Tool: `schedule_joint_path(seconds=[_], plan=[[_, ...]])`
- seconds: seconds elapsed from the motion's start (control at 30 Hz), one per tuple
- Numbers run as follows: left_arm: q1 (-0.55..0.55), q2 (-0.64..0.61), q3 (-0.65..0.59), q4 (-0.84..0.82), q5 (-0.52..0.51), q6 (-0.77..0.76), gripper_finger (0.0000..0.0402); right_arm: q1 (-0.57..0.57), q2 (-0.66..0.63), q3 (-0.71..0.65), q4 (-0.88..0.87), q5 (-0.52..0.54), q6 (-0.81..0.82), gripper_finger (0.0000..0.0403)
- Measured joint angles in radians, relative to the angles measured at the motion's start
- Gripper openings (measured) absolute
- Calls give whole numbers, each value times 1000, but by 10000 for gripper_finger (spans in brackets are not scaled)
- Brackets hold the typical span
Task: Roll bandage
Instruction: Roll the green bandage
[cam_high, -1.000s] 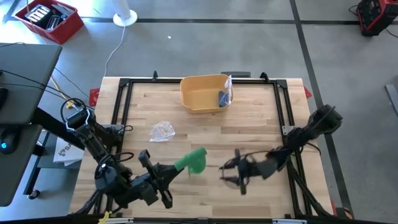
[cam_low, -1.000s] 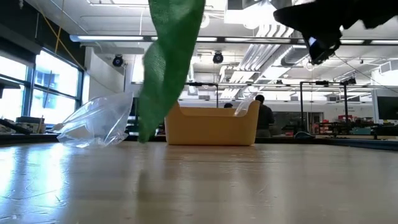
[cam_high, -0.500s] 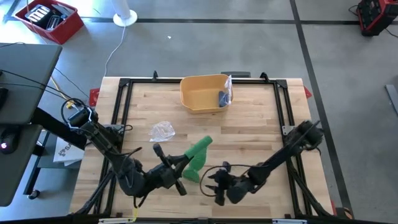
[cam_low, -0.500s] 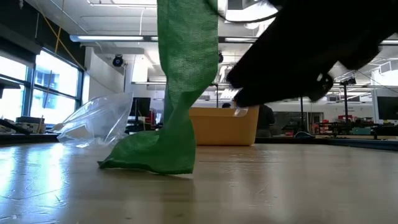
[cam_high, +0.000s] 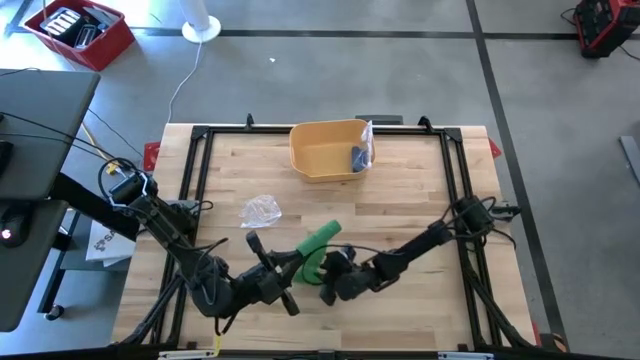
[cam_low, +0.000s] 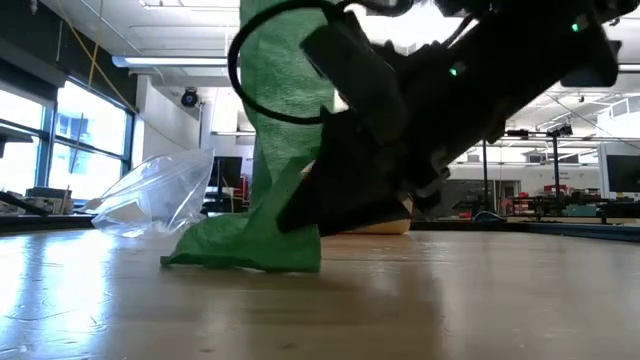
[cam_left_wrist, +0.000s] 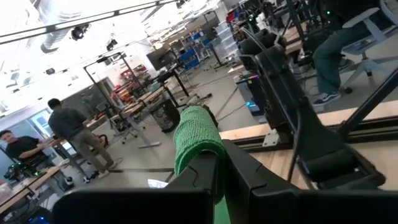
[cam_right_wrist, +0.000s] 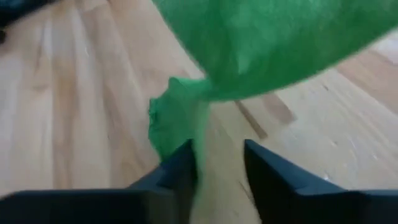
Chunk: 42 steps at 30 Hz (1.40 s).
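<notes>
Bandage (cam_high: 318, 250) near the worktop's front edge: left gripper (cam_high: 287, 268) pinches its upper end; right gripper (cam_high: 322, 279), fingers spread, should clamp the trailing end squarely before rolling.

A yellow bin (cam_high: 325, 150) stood at the table's far edge. A crumpled clear plastic bag (cam_high: 261, 209) lay on the wood nearby.

I work here in a robotics lab or workshop: a wooden table (cam_high: 400, 215) in a black metal frame stands on a grey concrete floor (cam_high: 330, 80), and behind it I see open ceiling pipes (cam_low: 420, 85), more workbenches (cam_left_wrist: 134, 109) and people (cam_left_wrist: 74, 134).
</notes>
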Motion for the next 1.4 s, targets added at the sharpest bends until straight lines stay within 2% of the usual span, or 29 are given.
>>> schedule_joint_path(seconds=[0.07, 0.13, 0.4, 0.5, 0.6, 0.73, 0.9, 0.97, 1.07, 1.17, 1.27, 1.4], plan=[[-13, -5, 0, -1, 3, 0, 5, -5, 0, -10, -12, -25, 5, 50], [-35, -20, 0, 0, 3, 16, 5, 0, 0, -25, -24, -38, 7, 14], [-109, -127, 0, 45, 1, 127, 5, 55, -9, -116, -3, -34, 186, 4], [-112, -158, 0, 48, 65, 134, 5, 81, -8, -137, 7, -5, 206, 2], [-100, -160, 0, -9, 137, 121, 5, 99, -23, -140, 8, 10, 141, 2], [-74, -149, 0, -177, 166, -22, 5, 126, -70, -145, -14, -33, 89, 2], [-32, -122, 0, -428, 230, -293, 5, 178, -143, -145, -43, -229, 75, 1], [-7, -97, 0, -521, 205, -407, 5, 202, -157, -145, -42, -275, 74, 1], [35, -51, 0, -675, 158, -557, 5, 231, -159, -145, -48, -269, 75, 1], [79, -13, -1, -773, 127, -638, 5, 238, -162, -145, -99, -185, 110, 1], [119, 1, -1, -815, 92, -650, 5, 224, -189, -145, -153, -105, 165, 0], [167, -19, -1, -856, 73, -560, 5, 202, -245, -144, -223, -53, 216, 0]])
